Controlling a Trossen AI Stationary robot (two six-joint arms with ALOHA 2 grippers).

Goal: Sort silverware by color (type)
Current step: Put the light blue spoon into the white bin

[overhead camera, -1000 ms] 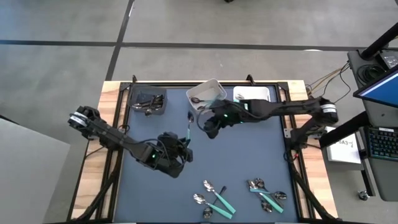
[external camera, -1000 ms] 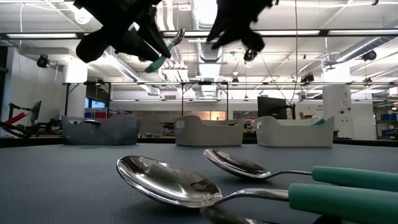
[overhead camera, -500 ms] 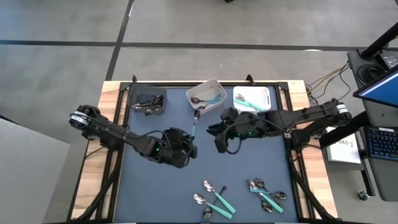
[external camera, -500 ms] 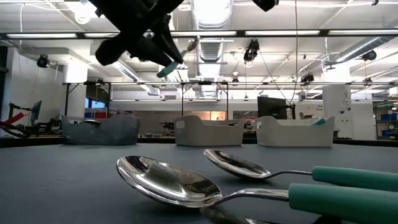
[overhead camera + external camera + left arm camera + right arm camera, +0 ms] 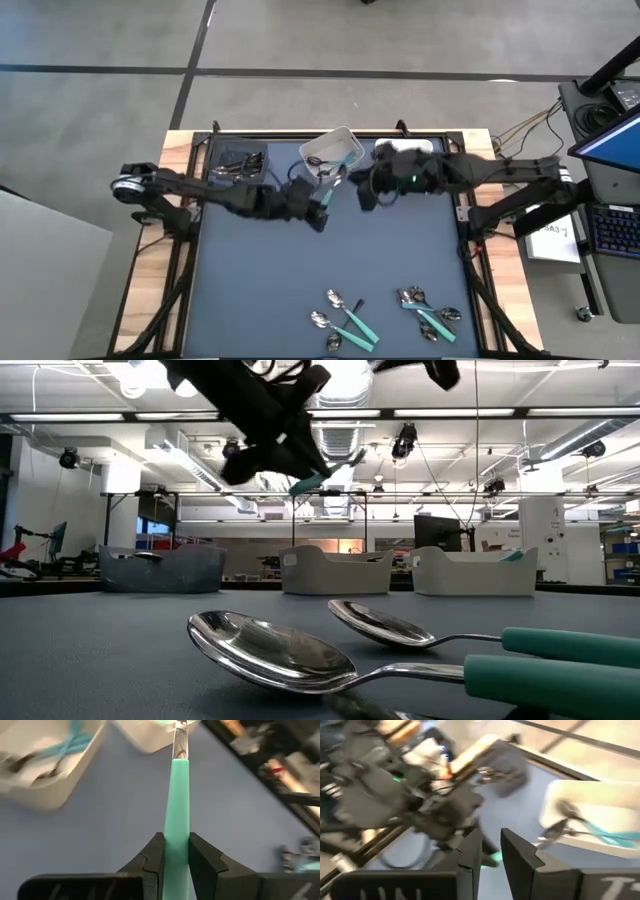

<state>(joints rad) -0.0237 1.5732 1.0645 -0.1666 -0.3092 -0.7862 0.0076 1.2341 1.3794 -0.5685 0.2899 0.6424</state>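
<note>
The dark blue mat (image 5: 270, 280) covering the table is the landmark here, and along its far edge stand a dark grey bin (image 5: 238, 166) and two white bins, the middle bin (image 5: 333, 151) tilted askew and already holding utensils. The left gripper (image 5: 176, 851) hangs above the mat just short of that middle bin, its jaws clamped on the handle of a teal-handled utensil (image 5: 178, 810) whose metal end points toward the bin. The right gripper (image 5: 489, 851) hovers close beside it over the mat's far edge, fingers a narrow gap apart with nothing between them. To do the drop well, I judge the left arm should hand the utensil to the right arm, which should put it in the right white bin, where the teal handles go. More silverware (image 5: 350, 318) lies in two loose clusters at the mat's near edge. Beyond the mat the low view shows an open workshop with ceiling lights and benches.
</note>
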